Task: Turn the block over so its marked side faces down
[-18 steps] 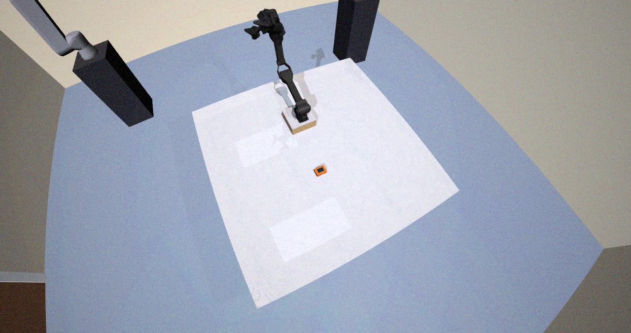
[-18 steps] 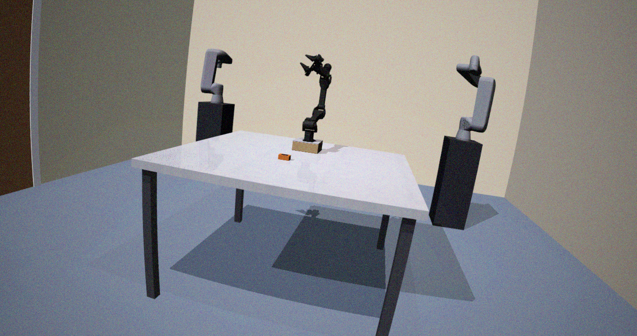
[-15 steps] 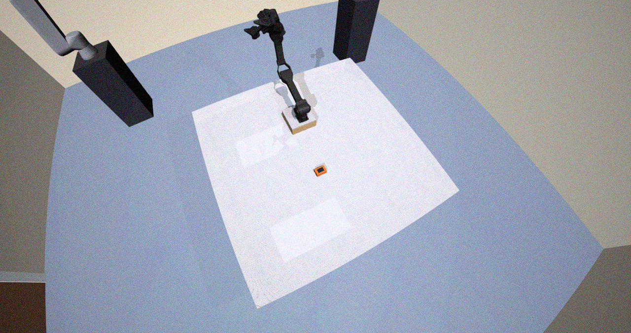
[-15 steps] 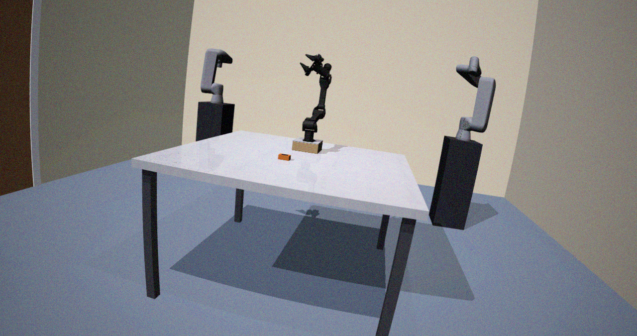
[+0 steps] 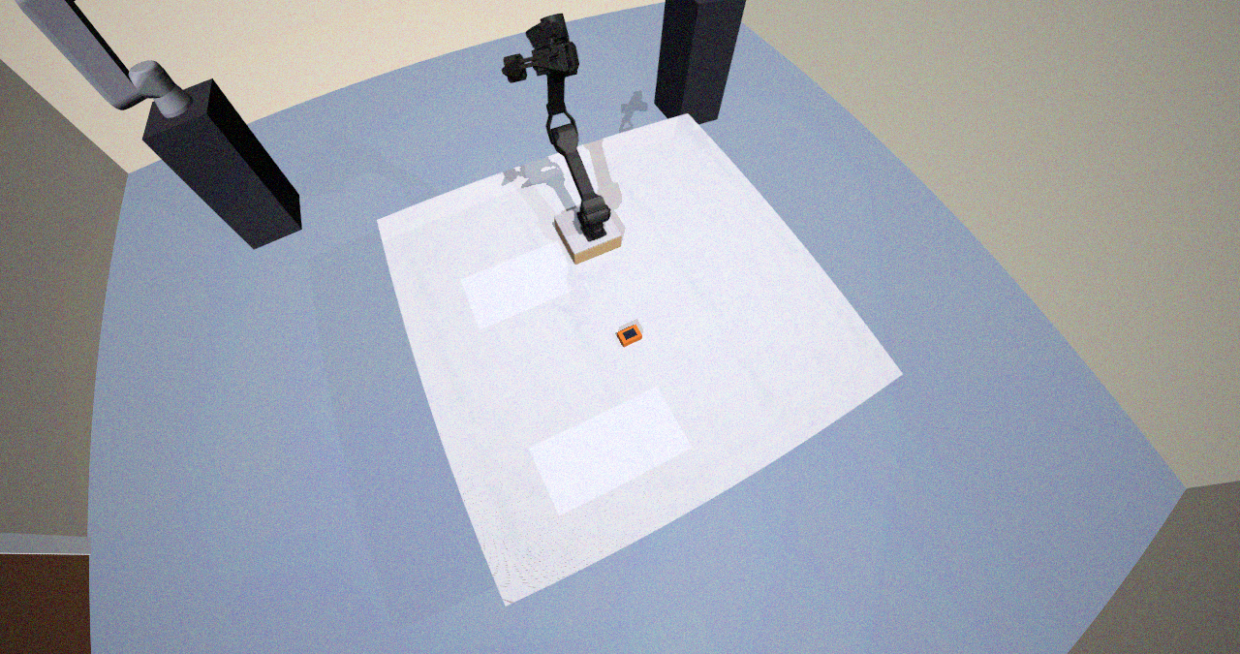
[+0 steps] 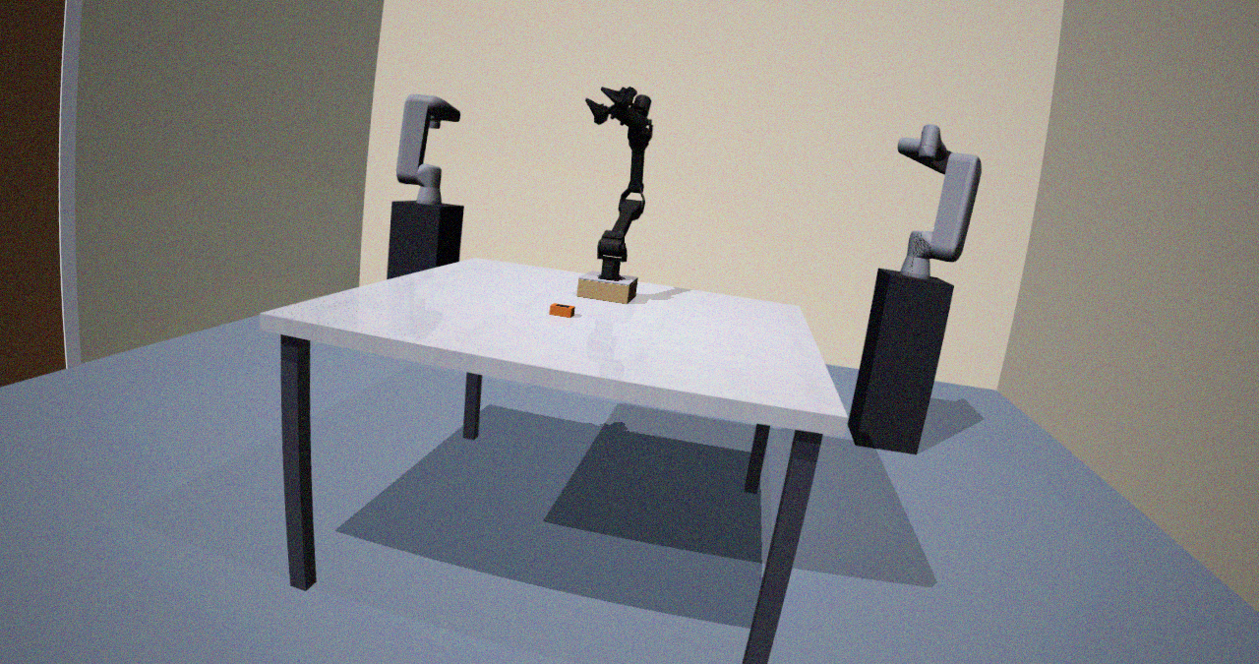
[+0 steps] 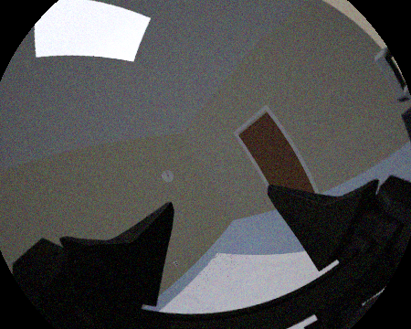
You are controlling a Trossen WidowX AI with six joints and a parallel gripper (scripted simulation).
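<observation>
Lying flat on the white table (image 5: 736,303) (image 6: 616,334), the orange block (image 5: 635,338) (image 6: 562,311), dark mark up, is placed well below the gripper (image 5: 525,64) (image 6: 600,103) (image 7: 221,196) and nearer the exterior view. Its fingers are spread wide, nothing grasped; a forward, downward reach is probably needed.
</observation>
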